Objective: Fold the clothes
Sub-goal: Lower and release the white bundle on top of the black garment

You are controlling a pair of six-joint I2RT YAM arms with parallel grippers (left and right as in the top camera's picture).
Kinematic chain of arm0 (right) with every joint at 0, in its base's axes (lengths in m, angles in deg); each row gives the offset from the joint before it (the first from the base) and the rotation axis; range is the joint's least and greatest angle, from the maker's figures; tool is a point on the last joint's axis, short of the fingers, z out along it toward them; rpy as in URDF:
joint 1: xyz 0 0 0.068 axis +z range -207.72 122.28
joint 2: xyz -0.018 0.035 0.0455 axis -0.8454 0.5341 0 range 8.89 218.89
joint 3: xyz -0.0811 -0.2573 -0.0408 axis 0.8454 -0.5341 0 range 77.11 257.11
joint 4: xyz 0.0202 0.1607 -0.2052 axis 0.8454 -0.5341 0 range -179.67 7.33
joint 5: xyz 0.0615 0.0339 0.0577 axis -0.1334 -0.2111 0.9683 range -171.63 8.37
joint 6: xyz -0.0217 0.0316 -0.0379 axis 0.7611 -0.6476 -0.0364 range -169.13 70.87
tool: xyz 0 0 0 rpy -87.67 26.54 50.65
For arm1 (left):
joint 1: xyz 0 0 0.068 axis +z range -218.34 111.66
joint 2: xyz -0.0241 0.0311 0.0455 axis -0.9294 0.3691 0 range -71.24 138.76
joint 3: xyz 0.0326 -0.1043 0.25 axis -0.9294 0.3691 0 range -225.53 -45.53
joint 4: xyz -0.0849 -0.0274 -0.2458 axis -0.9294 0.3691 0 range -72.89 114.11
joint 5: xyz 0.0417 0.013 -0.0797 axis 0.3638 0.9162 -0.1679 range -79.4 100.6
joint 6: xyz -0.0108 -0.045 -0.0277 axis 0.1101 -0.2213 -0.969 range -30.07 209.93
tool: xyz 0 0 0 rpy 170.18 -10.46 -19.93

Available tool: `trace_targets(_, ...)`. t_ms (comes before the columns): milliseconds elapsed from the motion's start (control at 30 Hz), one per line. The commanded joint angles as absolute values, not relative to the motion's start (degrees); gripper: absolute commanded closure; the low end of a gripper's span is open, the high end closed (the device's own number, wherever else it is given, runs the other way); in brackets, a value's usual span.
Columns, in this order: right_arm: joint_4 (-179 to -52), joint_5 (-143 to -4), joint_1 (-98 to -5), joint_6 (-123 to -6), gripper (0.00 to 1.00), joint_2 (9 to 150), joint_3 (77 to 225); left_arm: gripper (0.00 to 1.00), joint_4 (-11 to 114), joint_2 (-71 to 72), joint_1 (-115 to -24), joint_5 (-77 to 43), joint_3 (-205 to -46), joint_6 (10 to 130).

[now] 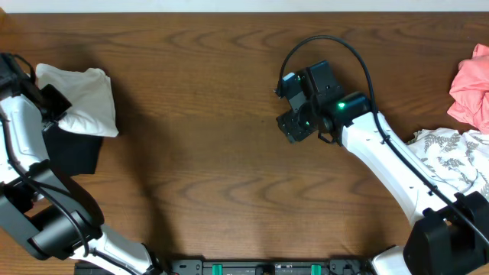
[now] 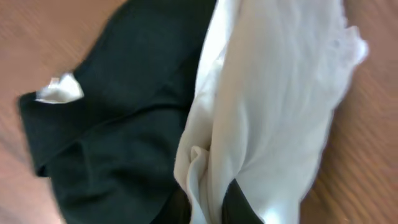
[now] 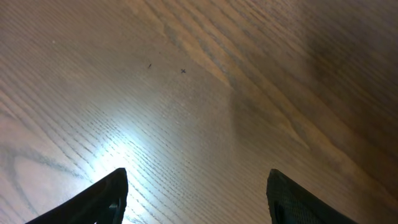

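My left end effector (image 2: 208, 210) pinches the white T-shirt (image 1: 85, 99) at the left edge of the table (image 1: 199, 168); my right end effector (image 3: 196, 196) hangs spread mid-table.

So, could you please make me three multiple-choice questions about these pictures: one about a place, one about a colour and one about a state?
1. Where on the table does the pink garment lie, seen from overhead?
A. centre
B. upper right edge
C. lower left

2. What colour is the garment partly under the white garment at the left?
A. pink
B. grey
C. black

3. How is the right gripper?
A. open over bare wood
B. shut on cloth
C. shut on nothing

Answers: B, it lies at the upper right edge of the overhead view; C, the black garment shows below the white one; A, its fingers stand wide apart with only wood between.
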State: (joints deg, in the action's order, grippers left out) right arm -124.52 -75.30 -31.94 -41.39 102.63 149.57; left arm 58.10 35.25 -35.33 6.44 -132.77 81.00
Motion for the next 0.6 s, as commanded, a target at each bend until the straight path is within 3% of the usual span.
trace_targets(0,-124.21,-75.87,-32.75,-41.76,0.3,101.69,149.64,0.94,57.51,33.97,-34.93,-3.11,-133.95,82.07)
trace_targets(267,-124.25,-75.85,-33.01,-41.76,0.3,101.69,149.64,0.94,55.78,33.18,-34.98,-16.62,-134.04,84.12)
trace_targets(567,-124.25,-75.85,-33.01,-41.78,0.3,101.69,149.64,0.94,56.53,28.24,-34.76,-12.68,-135.05,84.36)
